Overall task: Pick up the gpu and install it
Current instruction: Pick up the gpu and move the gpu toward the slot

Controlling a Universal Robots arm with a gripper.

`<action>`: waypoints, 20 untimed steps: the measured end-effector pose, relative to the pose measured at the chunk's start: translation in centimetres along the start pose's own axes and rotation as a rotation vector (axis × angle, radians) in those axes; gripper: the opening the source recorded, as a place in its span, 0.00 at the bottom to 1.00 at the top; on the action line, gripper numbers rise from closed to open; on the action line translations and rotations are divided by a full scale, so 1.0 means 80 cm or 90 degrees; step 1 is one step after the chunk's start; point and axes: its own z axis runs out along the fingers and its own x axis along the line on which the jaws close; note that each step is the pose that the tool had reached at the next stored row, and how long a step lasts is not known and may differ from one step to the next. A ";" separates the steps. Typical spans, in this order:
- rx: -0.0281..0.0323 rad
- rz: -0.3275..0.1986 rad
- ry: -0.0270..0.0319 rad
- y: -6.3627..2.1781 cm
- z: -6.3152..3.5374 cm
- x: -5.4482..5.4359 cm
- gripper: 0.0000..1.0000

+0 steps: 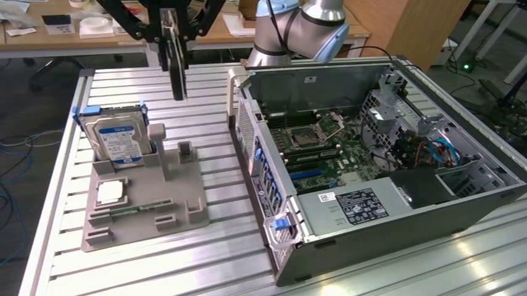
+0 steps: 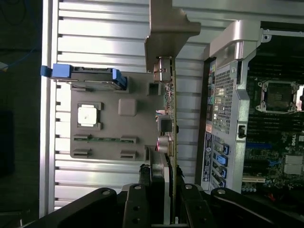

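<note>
Nearest us in the exterior view stands the open computer case [image 1: 395, 240], lying on its side on the slatted aluminium table [image 1: 206, 265], with the motherboard [image 1: 329, 148] bare and its blue expansion slot [image 1: 309, 174] empty. Beside it, toward the exterior view's left, sits a gray parts holder [image 1: 185, 191] carrying a processor chip [image 1: 111, 192], a green memory stick [image 1: 142, 208] and, upright at its far end, a hard drive [image 1: 118, 140].

Beyond the holder the gripper [image 1: 171, 34] hangs above the table, its jaws drawn narrow and clamped on the gpu [image 1: 176, 74]. The card hangs on edge in the air, clear of the holder and to the side of the case, touching neither. In the wrist view we see the gpu [image 2: 172, 118] edge-on, running out from the gripper [image 2: 164, 190], with its silvery bracket [image 2: 168, 28] at the far end.

We judge the pick-up done and the carry toward the case in hand; the install is not yet made. Seating it calls for lining the card's edge with the slot and its bracket with the case's rear wall.
</note>
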 end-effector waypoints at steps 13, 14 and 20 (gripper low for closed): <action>0.0000 0.014 -0.0001 -0.001 0.000 -0.024 0.28; 0.0001 0.020 -0.0001 -0.001 0.000 -0.024 0.28; 0.0002 0.039 -0.0003 -0.001 0.000 -0.030 0.28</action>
